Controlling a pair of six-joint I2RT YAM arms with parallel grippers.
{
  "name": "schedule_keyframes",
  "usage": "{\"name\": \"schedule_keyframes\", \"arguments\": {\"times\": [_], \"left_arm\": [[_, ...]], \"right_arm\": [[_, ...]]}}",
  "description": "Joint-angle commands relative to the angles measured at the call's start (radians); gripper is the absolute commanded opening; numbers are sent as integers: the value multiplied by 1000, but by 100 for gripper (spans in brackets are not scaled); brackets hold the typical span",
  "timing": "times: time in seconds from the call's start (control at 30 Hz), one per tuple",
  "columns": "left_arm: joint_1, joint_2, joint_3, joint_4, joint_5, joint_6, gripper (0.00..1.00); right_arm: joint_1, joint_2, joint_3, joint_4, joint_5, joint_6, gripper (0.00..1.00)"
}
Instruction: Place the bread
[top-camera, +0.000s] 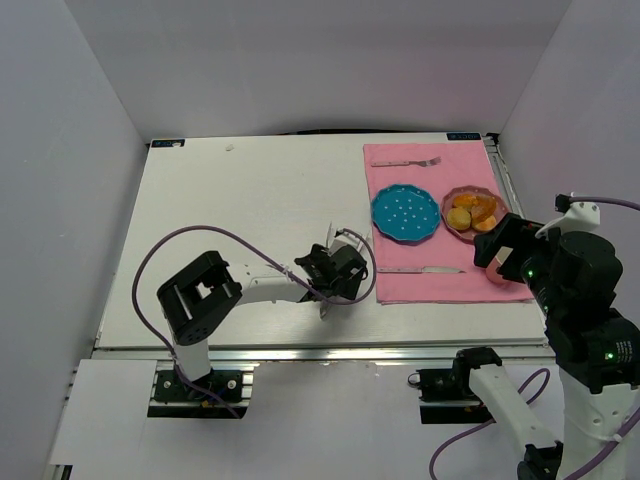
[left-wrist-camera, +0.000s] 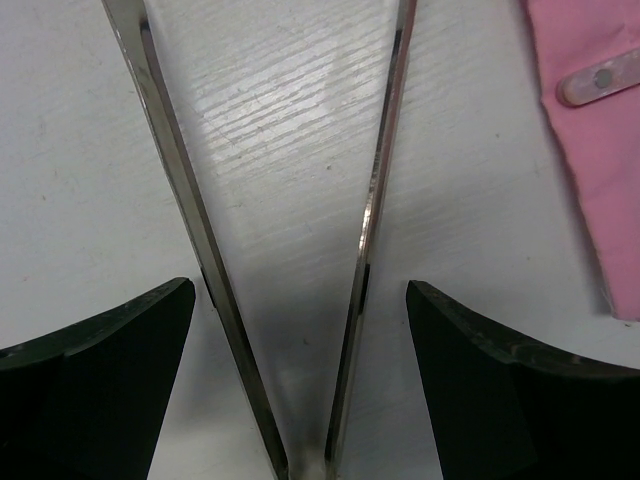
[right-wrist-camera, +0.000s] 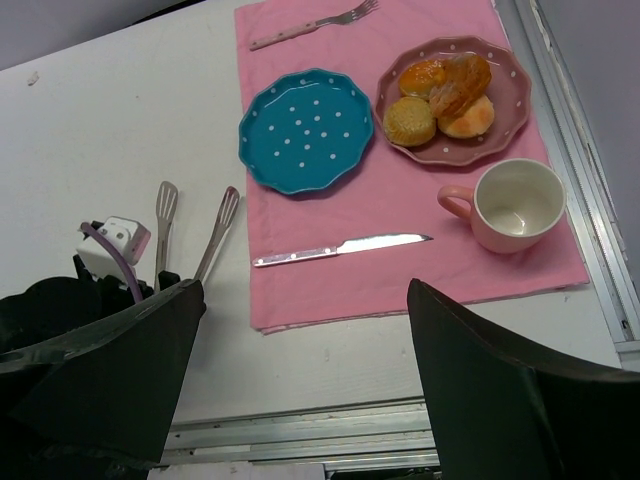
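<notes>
1. left hand (left-wrist-camera: 300, 288): fingers stand wide with the metal tongs (left-wrist-camera: 375, 200) between them, hinge end toward the wrist, arms splayed in a V. One tong arm lies close to a finger and the other shows a gap, so the hand is not clamping them. The tips lie over the bare counter (top-camera: 250, 200), short of the pink mat (right-wrist-camera: 400, 280).
2. right hand (right-wrist-camera: 305, 290): fingers spread, nothing between them, high above the mat's right edge.
3. blue plate (right-wrist-camera: 305, 130): on the mat, at about 2 o'clock from the left hand in the top view. It holds nothing and is the probable destination.
4. pink plate (right-wrist-camera: 520, 100): at 3 o'clock of the blue plate, just beside it.
5. bread (right-wrist-camera: 410, 120): on the pink plate, at about 8 o'clock within it in the right wrist view. It sits close against the other bread pieces (right-wrist-camera: 465, 80) on its 1 to 3 o'clock side.
   - Axis: round, so no long axis and no heading. The domed top appears to face up.
   - Step, as judged: bring the tongs to the roll.
   - Handling advice:
     - Approach from the free 7 to 9 o'clock side.
     - Any bite line serves, so choose one clear of the neighbours.
     - Close gently, since the roll probably dents.
     - Lift above the rim before carrying toward 9 o'clock.
</notes>
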Motion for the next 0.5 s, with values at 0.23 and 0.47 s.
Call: {"name": "schedule_keyframes", "arguments": {"times": [0.23,0.47], "left_arm": [[-9,39,35,-17,-21,-53,98],[-9,48,32,-27,-15,-64,90]], "right_arm": [[-1,-16,-13,22,-3,5,89],[-1,-19,-16,25,-3,6,90]]}}
